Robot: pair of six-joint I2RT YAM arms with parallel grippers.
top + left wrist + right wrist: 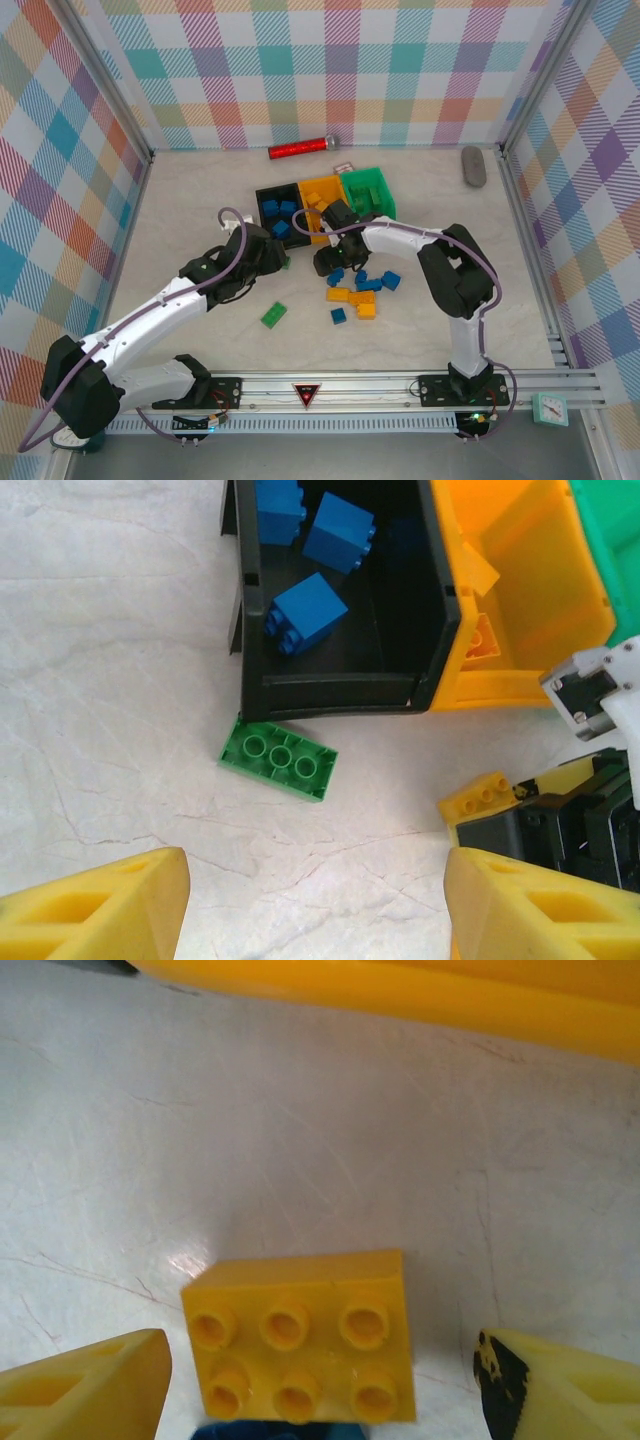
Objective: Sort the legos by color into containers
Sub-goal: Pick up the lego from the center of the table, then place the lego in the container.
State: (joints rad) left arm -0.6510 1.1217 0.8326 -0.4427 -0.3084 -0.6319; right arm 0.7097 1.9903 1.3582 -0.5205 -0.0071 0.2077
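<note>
Three containers stand in a row: a black bin (275, 210) holding blue legos (310, 612), an orange bin (322, 200) and a green bin (368, 190). My left gripper (315, 910) hangs open just before the black bin (340, 690); a green lego (279, 760) lies upside down against the bin's front wall, ahead of the fingers. My right gripper (320, 1380) is open near the orange bin (400, 995), with an orange-yellow lego (305, 1335) lying loose between its fingers (90, 1385), gaps on both sides. Blue, orange and green legos (360, 295) lie scattered on the table.
A red glittery cylinder (300, 149) lies at the back wall and a grey oval object (473, 165) at the back right. The two grippers (300, 258) are close together in front of the bins. A lone green lego (274, 316) lies nearer the arm bases.
</note>
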